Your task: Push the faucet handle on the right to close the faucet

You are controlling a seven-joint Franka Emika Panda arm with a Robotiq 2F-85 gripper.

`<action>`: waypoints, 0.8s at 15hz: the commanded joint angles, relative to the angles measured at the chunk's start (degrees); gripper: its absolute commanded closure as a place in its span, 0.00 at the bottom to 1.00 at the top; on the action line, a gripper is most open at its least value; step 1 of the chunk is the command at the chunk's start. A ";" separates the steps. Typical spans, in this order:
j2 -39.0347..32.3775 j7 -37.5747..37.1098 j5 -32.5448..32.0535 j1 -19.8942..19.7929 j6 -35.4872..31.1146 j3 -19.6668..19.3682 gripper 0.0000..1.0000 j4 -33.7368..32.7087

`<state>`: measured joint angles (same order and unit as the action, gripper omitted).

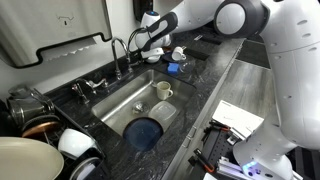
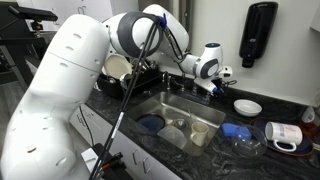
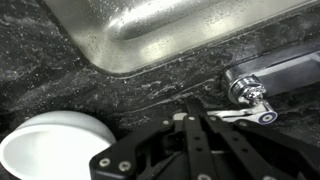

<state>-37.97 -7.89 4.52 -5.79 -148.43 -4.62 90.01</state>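
Note:
The faucet [image 1: 118, 48] is a thin chrome gooseneck spout arching over the back of the steel sink [image 1: 130, 100]. My gripper [image 1: 142, 43] hangs low just beside it over the dark counter; it also shows in an exterior view [image 2: 205, 72]. In the wrist view the gripper [image 3: 191, 104] has its two black fingers pressed together, shut and empty. The faucet handle [image 3: 243, 115], a short chrome lever with a blue dot on a stubby stem, lies right against the fingertips. I cannot tell whether they touch.
A mug [image 1: 163, 91] and a blue plate [image 1: 145, 131] are in the sink. White bowls [image 1: 75, 143] sit at one end of the counter. A white bowl [image 3: 50, 150] lies close to the gripper. A black soap dispenser [image 2: 258, 35] hangs on the wall, above a white bowl.

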 commanded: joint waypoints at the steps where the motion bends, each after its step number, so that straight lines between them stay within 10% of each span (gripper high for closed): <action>1: -3.67 -0.43 1.54 -0.68 -5.30 0.72 1.00 -4.01; 12: 7.54 9.96 -1.49 -3.95 21.68 -0.27 1.00 -1.42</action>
<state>-35.44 -4.46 3.45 -7.20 -136.40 -6.07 87.17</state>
